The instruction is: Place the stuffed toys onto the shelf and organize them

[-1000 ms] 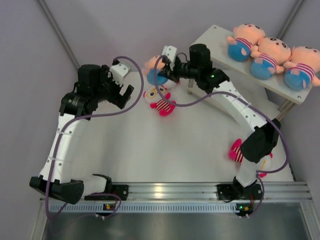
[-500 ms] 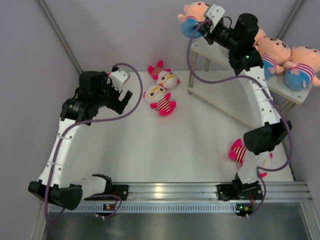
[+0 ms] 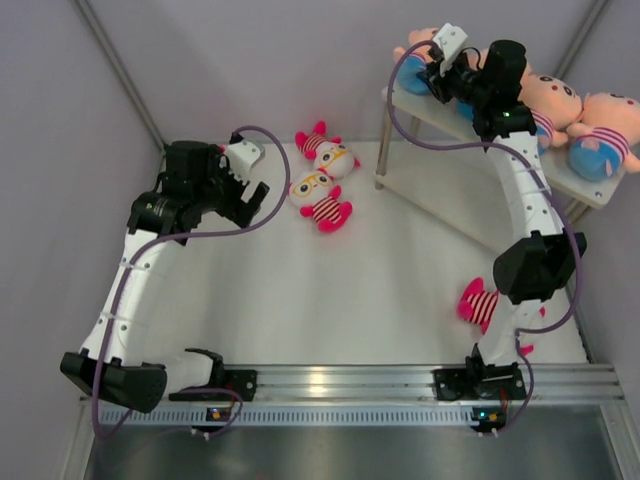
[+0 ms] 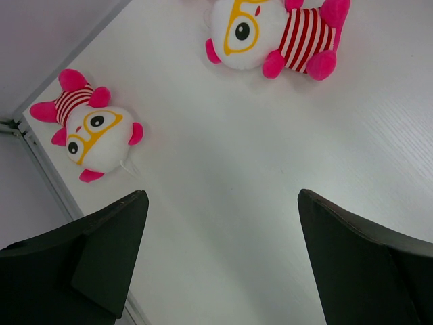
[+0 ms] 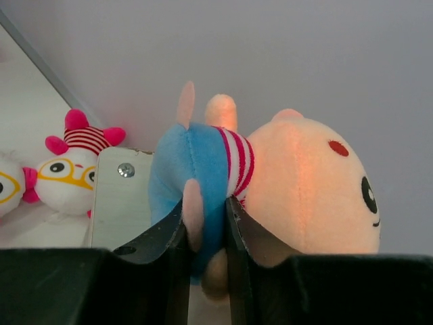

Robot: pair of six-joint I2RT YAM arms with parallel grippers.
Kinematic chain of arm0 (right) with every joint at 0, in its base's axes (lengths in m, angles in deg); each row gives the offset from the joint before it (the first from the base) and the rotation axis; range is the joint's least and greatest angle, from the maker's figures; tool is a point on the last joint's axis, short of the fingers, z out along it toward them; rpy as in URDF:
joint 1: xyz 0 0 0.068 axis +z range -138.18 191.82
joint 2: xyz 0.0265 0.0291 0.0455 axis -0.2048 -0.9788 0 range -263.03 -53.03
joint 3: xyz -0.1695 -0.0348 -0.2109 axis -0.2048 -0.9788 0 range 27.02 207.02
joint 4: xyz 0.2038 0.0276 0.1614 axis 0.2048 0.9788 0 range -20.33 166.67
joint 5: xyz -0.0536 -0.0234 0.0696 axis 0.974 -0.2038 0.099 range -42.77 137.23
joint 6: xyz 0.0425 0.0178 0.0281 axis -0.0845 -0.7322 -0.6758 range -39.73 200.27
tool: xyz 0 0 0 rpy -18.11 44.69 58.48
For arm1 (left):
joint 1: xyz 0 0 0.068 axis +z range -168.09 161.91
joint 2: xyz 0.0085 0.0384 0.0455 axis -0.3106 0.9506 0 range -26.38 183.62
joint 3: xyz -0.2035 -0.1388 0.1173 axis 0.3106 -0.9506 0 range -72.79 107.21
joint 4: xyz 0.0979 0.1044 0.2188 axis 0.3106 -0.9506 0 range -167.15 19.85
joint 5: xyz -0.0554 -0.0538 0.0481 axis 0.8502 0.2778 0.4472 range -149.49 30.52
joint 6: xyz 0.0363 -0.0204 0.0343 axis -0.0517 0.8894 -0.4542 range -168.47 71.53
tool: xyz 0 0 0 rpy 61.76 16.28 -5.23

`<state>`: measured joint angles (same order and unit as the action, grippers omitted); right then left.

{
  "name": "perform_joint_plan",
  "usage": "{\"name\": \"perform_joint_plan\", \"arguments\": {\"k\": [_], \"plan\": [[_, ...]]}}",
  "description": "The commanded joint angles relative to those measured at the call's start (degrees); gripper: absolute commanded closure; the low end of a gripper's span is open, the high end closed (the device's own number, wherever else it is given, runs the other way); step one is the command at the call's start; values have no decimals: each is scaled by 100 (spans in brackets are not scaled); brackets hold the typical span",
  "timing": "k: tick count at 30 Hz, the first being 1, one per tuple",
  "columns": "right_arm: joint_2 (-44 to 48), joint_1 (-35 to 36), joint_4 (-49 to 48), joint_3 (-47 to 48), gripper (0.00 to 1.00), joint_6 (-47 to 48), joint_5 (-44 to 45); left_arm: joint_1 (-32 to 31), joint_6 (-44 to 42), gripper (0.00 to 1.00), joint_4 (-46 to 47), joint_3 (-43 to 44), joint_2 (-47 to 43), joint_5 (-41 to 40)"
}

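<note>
My right gripper [image 3: 437, 80] [image 5: 205, 210] is shut on the blue shorts of a peach boy doll [image 3: 420, 50] [image 5: 270, 176], held over the left end of the shelf's top board [image 3: 440, 110] [image 5: 118, 203]. Whether the doll rests on the board I cannot tell. More peach dolls [image 3: 553, 97] [image 3: 605, 135] lie further right on that board, partly behind the arm. Two pink dolls [image 3: 322, 200] [image 3: 330, 152] lie on the table; the left wrist view shows only one of them in full. My left gripper [image 3: 250, 205] [image 4: 222, 200] hangs open above the table beside them, holding nothing.
Another pink doll [image 3: 480, 303] lies near the front right, half under my right arm's elbow. The shelf's lower board [image 3: 450, 205] is bare where it shows. Grey walls close in the table at the back and on both sides.
A second ago the right gripper took the peach doll off the table by the pink ones; it has lifted it and brought it over the shelf's left end. The left arm barely shifted.
</note>
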<state>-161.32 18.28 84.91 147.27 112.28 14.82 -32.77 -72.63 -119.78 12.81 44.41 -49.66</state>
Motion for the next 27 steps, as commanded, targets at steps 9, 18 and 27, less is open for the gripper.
{"name": "perform_joint_plan", "arguments": {"k": [9,18,27], "plan": [[958,-92,-268,-607,47,235,-55,-9,-9,2,208,-61,-170,230],[1415,-92,-600,-538,24,96,-240,-9,-115,2,208,-105,-267,134],[2320,154,-1350,-546,13,-1302,-292,-9,60,2,208,-658,-241,-243]]}}
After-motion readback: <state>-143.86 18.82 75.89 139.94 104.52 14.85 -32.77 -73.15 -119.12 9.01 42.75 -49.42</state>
